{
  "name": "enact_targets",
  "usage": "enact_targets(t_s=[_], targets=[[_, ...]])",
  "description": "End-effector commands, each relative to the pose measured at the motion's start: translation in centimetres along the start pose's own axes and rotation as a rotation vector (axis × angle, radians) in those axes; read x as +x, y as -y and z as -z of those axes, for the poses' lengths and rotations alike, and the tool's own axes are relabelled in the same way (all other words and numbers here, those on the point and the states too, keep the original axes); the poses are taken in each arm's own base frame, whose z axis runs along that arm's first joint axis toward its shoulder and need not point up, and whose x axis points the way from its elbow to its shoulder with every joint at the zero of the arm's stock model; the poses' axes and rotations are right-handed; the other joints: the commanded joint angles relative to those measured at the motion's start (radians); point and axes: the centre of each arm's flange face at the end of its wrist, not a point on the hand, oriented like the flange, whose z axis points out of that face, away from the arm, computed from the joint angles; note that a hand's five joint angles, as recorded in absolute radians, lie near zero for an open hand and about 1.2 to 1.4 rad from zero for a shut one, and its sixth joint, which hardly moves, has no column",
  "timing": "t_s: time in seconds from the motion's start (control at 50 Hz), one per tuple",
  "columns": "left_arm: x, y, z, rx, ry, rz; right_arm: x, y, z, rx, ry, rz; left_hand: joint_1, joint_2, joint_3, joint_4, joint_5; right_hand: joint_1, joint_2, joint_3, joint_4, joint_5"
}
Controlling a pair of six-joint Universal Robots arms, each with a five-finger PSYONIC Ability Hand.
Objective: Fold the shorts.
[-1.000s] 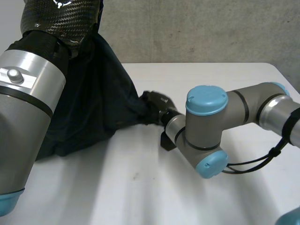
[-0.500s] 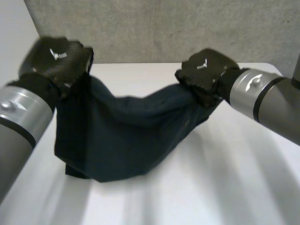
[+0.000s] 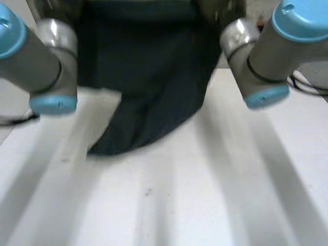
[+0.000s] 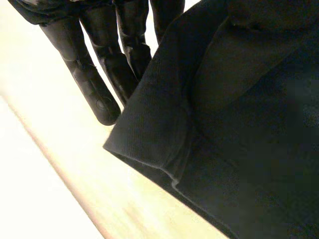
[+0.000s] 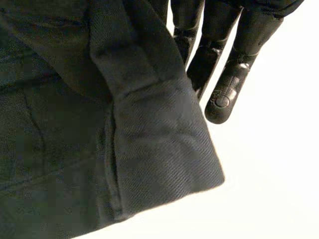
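The dark navy shorts (image 3: pixel 148 77) hang between my two arms, and their lower end hangs over the white table (image 3: pixel 215 195). My left arm (image 3: pixel 46 61) and right arm (image 3: pixel 261 56) stand on either side of the cloth. In the left wrist view my left hand (image 4: pixel 89 82) has long straight fingers beside a hemmed corner of the shorts (image 4: pixel 164 129), which drops from under its palm. In the right wrist view my right hand (image 5: pixel 227 84) holds the other hemmed corner (image 5: pixel 159 149) the same way. Both hands pinch the cloth high up.
The white table runs out toward the front, beyond where the shorts' lower end hangs over it. Both forearms stand close to the cloth's two sides.
The right hand has risen with the shorts. The cloth was slung low between the hands and now hangs long, its lower end over the table.
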Motion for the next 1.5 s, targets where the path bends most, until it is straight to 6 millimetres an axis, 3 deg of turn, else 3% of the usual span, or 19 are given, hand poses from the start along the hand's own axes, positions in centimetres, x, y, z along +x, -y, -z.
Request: enact_targets(t_s=[0.02,0.1,0.3,0.32,0.36,0.4,0.46,0.54,0.66,0.78,0.86,1.02,1.12,1.16,1.18,1.26,1.38,1.4,1.5], targets=[[-4.7,9.2,-1.9,0.443,0.262,0.084,4.6,5.3,-2.4,0.413,-0.304,0.065,0.259,0.197,0.202,0.189,0.235,0.413,0.218,0.217,0.203,0.247],[-4.2,8.2,-0.8,0.396,0.226,0.100,4.4,5.3,-1.7,0.389,-0.278,0.040,0.259,0.197,0.202,0.189,0.235,0.413,0.218,0.217,0.203,0.247],[0.5,-0.2,4.1,0.133,0.008,0.096,-1.8,-1.3,2.4,-0.005,0.033,-0.060,0.259,0.197,0.202,0.189,0.235,0.413,0.218,0.217,0.203,0.247],[1.9,-2.7,5.4,0.051,-0.042,0.082,-2.4,-2.0,2.8,-0.046,0.058,-0.065,0.259,0.197,0.202,0.189,0.235,0.413,0.218,0.217,0.203,0.247],[3.7,-5.4,7.0,-0.041,-0.104,0.069,-4.9,-4.7,4.7,-0.178,0.157,-0.084,0.259,0.197,0.202,0.189,0.235,0.413,0.218,0.217,0.203,0.247],[6.6,-8.7,9.8,-0.175,-0.206,0.045,-6.0,-5.8,5.5,-0.230,0.201,-0.092,0.259,0.197,0.202,0.189,0.235,0.413,0.218,0.217,0.203,0.247],[8.7,-11.7,13.0,-0.338,-0.313,0.013,-9.0,-8.7,8.2,-0.360,0.314,-0.107,0.259,0.197,0.202,0.189,0.235,0.413,0.218,0.217,0.203,0.247],[9.1,-13.6,15.9,-0.515,-0.383,-0.030,-12.2,-12.1,11.7,-0.518,0.437,-0.123,0.259,0.197,0.202,0.189,0.235,0.413,0.218,0.217,0.203,0.247],[7.9,-13.4,18.5,-0.679,-0.427,-0.084,-12.2,-12.4,14.7,-0.683,0.541,-0.162,0.259,0.197,0.202,0.189,0.235,0.413,0.218,0.217,0.203,0.247],[5.7,-9.1,20.6,-0.704,-0.474,-0.109,-9.2,-10.0,16.4,-0.750,0.576,-0.180,0.259,0.197,0.202,0.189,0.235,0.413,0.218,0.217,0.203,0.247],[4.2,-7.4,22.1,-0.746,-0.507,-0.125,-7.7,-8.0,18.2,-0.770,0.596,-0.181,0.259,0.197,0.202,0.189,0.235,0.413,0.218,0.217,0.203,0.247],[2.7,-7.3,26.9,-0.917,-0.623,-0.187,-7.8,-6.9,23.2,-0.856,0.690,-0.181,0.259,0.197,0.202,0.189,0.235,0.413,0.218,0.217,0.203,0.247],[2.4,-6.1,29.1,-0.915,-0.672,-0.195,-7.0,-6.5,25.7,-0.887,0.719,-0.148,0.259,0.197,0.202,0.189,0.235,0.413,0.218,0.217,0.203,0.247],[2.2,-5.6,29.4,-0.903,-0.676,-0.192,-6.5,-6.7,26.7,-0.895,0.724,-0.130,0.099,0.037,0.042,0.030,0.075,0.413,0.218,0.217,0.203,0.247],[2.0,-5.2,29.4,-0.889,-0.670,-0.187,-6.3,-6.7,26.8,-0.890,0.721,-0.128,-0.254,-0.316,-0.311,-0.323,-0.278,0.413,0.218,0.217,0.203,0.247],[1.5,-3.8,28.0,-0.821,-0.627,-0.159,-6.1,-6.6,27.3,-0.845,0.698,-0.151,-0.963,-1.025,-1.020,-1.032,-0.987,0.413,0.218,0.217,0.203,0.247],[0.6,-3.1,22.2,-0.680,-0.462,-0.090,-6.1,-7.5,27.7,-0.789,0.650,-0.163,-0.963,-1.025,-1.020,-1.032,-0.987,0.413,0.218,0.217,0.203,0.247],[0.3,-3.4,20.4,-0.639,-0.419,-0.070,-6.2,-7.6,27.7,-0.782,0.646,-0.162,-0.945,-1.007,-1.002,-1.014,-0.969,0.413,0.218,0.217,0.203,0.247],[1.0,-5.6,16.2,-0.541,-0.441,0.005,-6.3,-7.7,27.7,-0.770,0.635,-0.158,-0.830,-0.892,-0.887,-0.900,-0.854,0.413,0.218,0.217,0.203,0.247]])
